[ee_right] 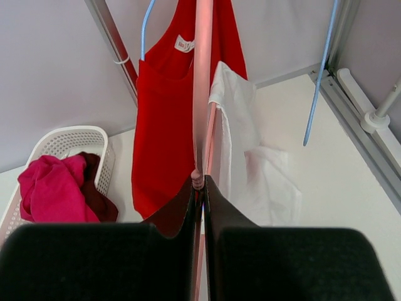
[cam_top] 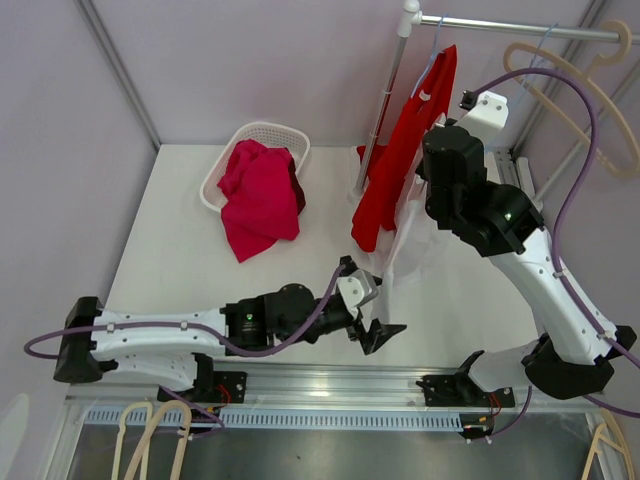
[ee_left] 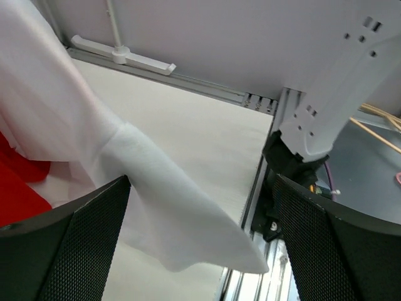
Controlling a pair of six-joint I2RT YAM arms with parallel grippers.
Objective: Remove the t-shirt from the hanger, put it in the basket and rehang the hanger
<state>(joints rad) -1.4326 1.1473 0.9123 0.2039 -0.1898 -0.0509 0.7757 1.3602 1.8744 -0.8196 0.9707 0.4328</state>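
A white t-shirt hangs from a thin pink hanger in front of the clothes rack. My right gripper is shut on the hanger's pink bar. The white cloth drapes to the right of the bar and ends well above the table. My left gripper is well above the table, at the shirt's loose lower end, and open. In the left wrist view a loose fold of the white t-shirt hangs between the wide-apart fingers, and neither is closed on it.
A red garment hangs on a blue hanger from the rack rail, close left of the white shirt. A beige hanger hangs further right. A white basket with a pink garment stands back left. The rack pole is upright.
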